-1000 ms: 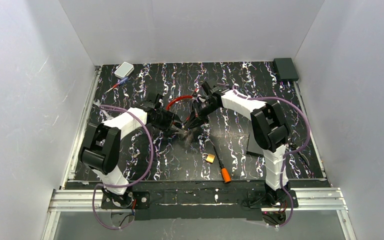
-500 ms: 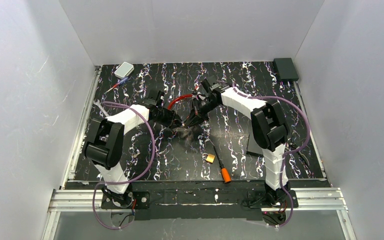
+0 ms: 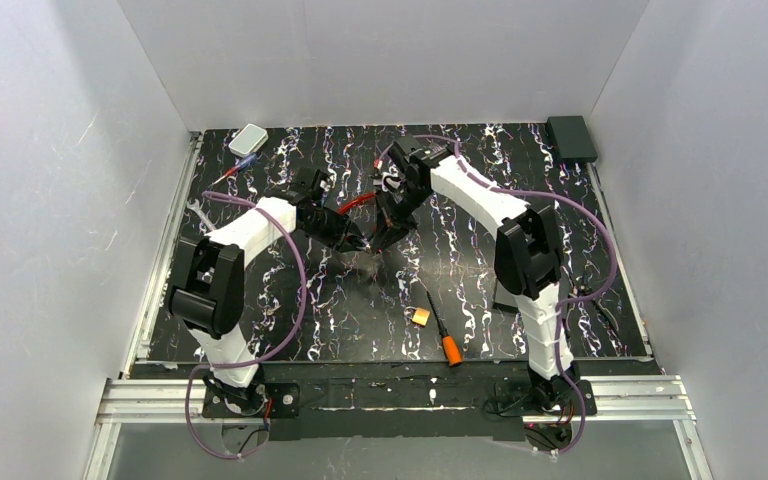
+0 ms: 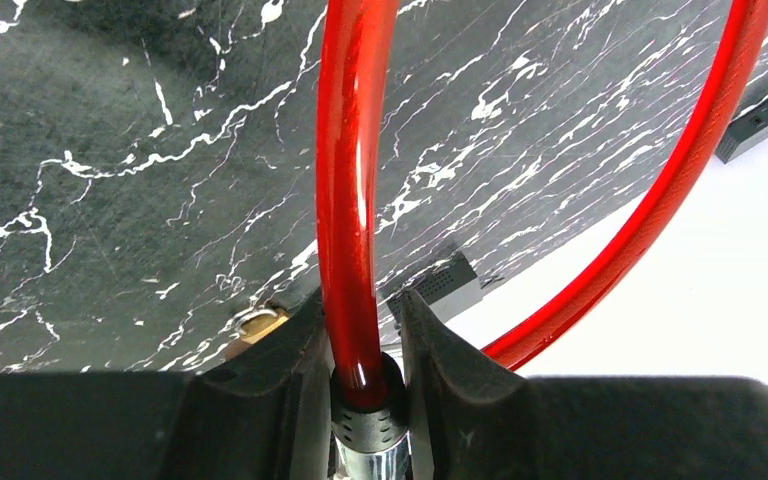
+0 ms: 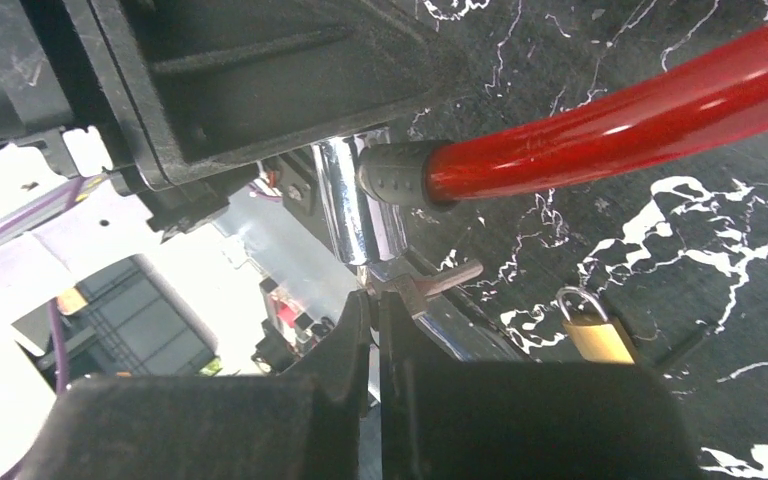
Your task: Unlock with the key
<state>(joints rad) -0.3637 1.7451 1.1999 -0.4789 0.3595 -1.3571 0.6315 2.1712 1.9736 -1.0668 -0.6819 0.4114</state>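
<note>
- Two black fingers, the right arm's fingers, are pressed together. The small silvery metal key sits right at their tips, its head apparently pinched in the seam and its blade pointing up into the end of the lock cylinder.
- The key sits with its blade in the lower end of the chrome lock cylinder.
- It is tiny, flat, pale and shiny, with a narrow blade, and it is smaller than the padlock near it. From above it is too small to make out.
- The left arm's fingers are clamped on the black ribbed ferrule, one finger on each side. The glossy red cable rises straight out between them.
- The cable is smooth, round in section and slightly translucent, and it bends into a wide loop. The ferrule is matt and grooved, and the cylinder under it is mirror-bright metal.
- A small brass padlock with a thin steel shackle lies on the black, white-veined bench. It is near the key but apart from it.
- Seen from above, both pairs of fingers meet over the middle of the bench. The orange-handled screwdriver lies just beside the padlock, nearer the arm bases (slim dark shaft, stubby handle).
</note>
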